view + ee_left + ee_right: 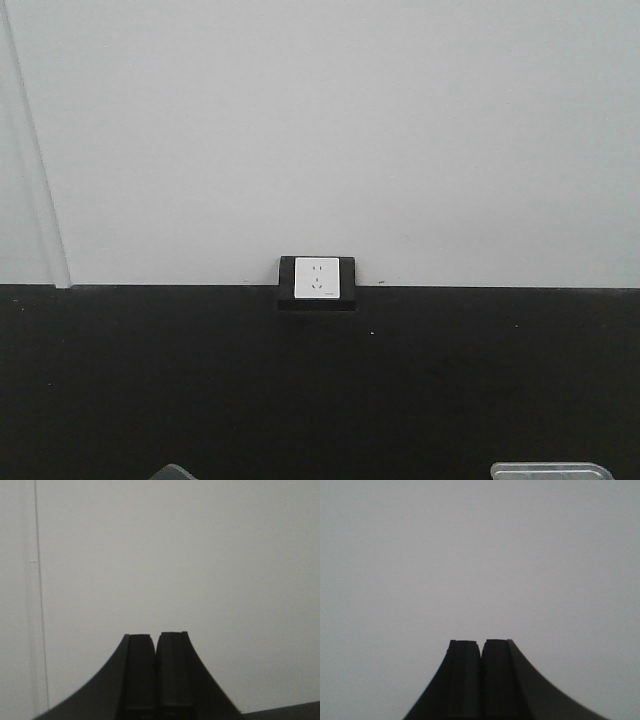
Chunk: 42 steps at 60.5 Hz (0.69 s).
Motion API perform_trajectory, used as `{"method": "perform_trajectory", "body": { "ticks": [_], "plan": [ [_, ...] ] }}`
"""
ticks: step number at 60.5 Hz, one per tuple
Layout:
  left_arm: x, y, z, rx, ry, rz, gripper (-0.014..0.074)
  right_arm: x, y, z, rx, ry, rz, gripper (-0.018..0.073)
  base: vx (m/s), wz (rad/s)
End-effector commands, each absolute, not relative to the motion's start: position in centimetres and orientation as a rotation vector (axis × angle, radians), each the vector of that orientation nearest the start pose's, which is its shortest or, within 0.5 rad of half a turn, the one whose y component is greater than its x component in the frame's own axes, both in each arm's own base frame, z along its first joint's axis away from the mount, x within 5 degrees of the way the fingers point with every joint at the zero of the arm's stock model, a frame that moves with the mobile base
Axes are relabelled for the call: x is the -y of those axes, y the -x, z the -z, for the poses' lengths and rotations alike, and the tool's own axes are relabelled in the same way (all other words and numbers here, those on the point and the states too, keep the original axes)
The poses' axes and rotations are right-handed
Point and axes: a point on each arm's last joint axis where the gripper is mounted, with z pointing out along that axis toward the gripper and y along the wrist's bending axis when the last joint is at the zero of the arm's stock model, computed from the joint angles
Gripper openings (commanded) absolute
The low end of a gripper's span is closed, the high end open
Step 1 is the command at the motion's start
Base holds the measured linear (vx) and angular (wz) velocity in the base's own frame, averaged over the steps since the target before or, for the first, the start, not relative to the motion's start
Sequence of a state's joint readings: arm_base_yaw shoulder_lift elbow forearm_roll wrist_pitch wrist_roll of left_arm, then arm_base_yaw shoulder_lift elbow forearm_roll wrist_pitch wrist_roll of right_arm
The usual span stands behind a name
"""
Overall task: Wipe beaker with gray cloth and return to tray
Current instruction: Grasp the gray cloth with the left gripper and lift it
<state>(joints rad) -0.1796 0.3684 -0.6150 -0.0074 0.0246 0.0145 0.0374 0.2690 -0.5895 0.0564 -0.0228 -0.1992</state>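
Nothing here shows the wiping under way, so I judge the task to be either at its very start or at a rest between steps; the pictures cannot settle which. The left fingers (pixel 141 675) are pressed together with nothing between them, and the right fingers (pixel 465 680) are likewise clenched on nothing. Both pairs point at a bare pale wall (pixel 320 130), well away from any work. The beaker is not in view from any camera, so I cannot tell whether it has been wiped or where it stands. The front view alone shows the dark bench (pixel 320 380), a white socket (pixel 317 278) at its back edge, and the far rim of the tray (pixel 550 468) just peeping in at the bottom right. A gray sliver (pixel 175 472) at the bottom left, well apart from the tray, may be the gray cloth, though too little shows to say so. The wrist views give what the front view lacks, namely how the fingers stand, but they show nothing of the bench except a dark strip low in the left one. Neither arm appears in the front view.
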Motion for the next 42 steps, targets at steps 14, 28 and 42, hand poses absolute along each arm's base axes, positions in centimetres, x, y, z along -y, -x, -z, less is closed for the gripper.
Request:
{"method": "perform_trajectory", "body": {
  "ticks": [14,28,42],
  "plan": [
    [3.0,-16.6,-41.5,-1.436,-0.137,0.138,-0.0003,-0.4,-11.2,-41.8,-1.281,0.129,0.116,-0.0002,0.00,0.00],
    [3.3,-17.9,-41.3,-1.434,-0.121,0.157,0.0107,-0.4,-12.7,-41.0,-1.352,0.139,0.116,0.0109,0.00,0.00],
    [3.3,-17.9,-41.2,-1.443,-0.114,0.166,0.0403,-0.4,-12.7,-40.9,-1.366,0.142,0.116,0.0494,0.00,0.00]
  ]
}}
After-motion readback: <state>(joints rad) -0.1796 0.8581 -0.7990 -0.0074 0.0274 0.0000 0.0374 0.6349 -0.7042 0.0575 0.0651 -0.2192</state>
